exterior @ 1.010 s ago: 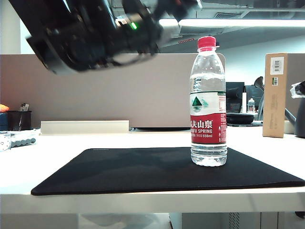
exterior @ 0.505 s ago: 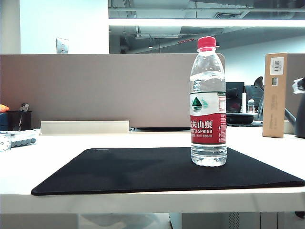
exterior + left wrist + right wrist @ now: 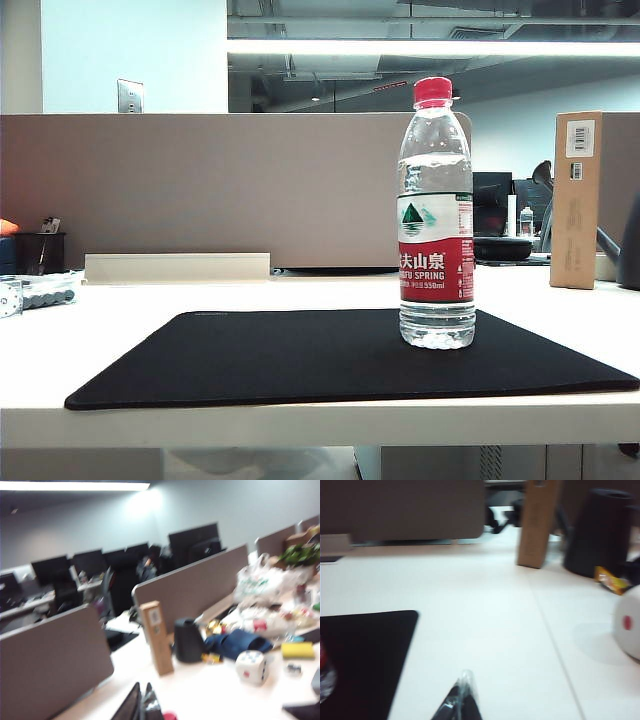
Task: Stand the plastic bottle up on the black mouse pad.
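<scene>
Exterior view: the plastic bottle (image 3: 436,215) stands upright on the black mouse pad (image 3: 300,355), toward the pad's right side, red cap uppermost, base flat on the mat; neither arm nor gripper appears here, and the task reads as complete. The bottle looks nearly full, so it is judged moderately heavy and bottom-stable; its clear ribbed wall is thin and would dent under a hard squeeze, and the smooth label band is likely slippery, so the ribbed body just above or below the label, or the stiffer neck under the cap, offers the surest hold. A cardboard box (image 3: 577,198) stands behind on the table (image 3: 120,330), well apart from the bottle. Left wrist view: the left gripper (image 3: 142,705) shows only as dark fingertips drawn together with nothing between them, clenched and empty; the camera looks out level across the table toward the same box (image 3: 157,636), a black kettle (image 3: 188,640) and a large die (image 3: 251,666), indicating a raised, outward-facing wrist. Right wrist view: the right gripper (image 3: 460,700) lies low over the bare table just beside the pad's corner (image 3: 365,655), its tips meeting in a point, closed on nothing, the wrist held level.
</scene>
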Motion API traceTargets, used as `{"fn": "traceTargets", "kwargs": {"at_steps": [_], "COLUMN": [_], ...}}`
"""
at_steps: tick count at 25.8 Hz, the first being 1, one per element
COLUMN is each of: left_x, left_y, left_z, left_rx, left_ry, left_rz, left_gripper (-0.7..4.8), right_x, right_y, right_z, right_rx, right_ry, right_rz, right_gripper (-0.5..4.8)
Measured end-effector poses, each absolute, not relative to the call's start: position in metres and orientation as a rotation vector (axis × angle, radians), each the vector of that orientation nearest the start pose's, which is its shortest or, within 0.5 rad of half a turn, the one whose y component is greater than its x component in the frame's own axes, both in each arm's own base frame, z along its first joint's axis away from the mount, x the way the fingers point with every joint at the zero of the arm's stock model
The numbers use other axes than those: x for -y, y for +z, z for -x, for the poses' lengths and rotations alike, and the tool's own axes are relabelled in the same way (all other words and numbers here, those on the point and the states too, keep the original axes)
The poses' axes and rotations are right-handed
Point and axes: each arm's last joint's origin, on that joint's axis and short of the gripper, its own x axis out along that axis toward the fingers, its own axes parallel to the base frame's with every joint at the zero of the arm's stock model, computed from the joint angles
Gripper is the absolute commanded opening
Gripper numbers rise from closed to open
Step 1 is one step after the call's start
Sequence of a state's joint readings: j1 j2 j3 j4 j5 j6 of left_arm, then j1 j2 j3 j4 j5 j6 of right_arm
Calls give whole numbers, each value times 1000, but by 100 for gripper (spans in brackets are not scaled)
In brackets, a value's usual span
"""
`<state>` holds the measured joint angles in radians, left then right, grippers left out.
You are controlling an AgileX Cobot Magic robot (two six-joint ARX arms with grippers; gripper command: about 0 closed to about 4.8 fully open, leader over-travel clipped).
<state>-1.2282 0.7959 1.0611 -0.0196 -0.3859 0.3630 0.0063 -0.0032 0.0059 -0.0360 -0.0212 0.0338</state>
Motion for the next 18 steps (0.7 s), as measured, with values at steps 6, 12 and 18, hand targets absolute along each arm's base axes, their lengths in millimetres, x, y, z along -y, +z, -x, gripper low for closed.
{"fn": "traceTargets", "kwargs": {"at_steps": [6,12,18], "left_x": [120,119,119], "left_y": [427,418,418], "left_z": [-50,-50,-50], "left_rx": [201,115,114], "left_ry": [-841,-851,-851], "left_rz": [-166,-198,-199], "left_gripper": [-1,-1,-1], "right_x": [6,6,6], "right_y": [162,162,162], "right_z": [-97,-97,-97], "right_rx": [-26,-29,-31], "right_ry": [-47,-47,-47], "right_rz": [-35,-35,-35], "right_gripper": [-1,-1,-1]}}
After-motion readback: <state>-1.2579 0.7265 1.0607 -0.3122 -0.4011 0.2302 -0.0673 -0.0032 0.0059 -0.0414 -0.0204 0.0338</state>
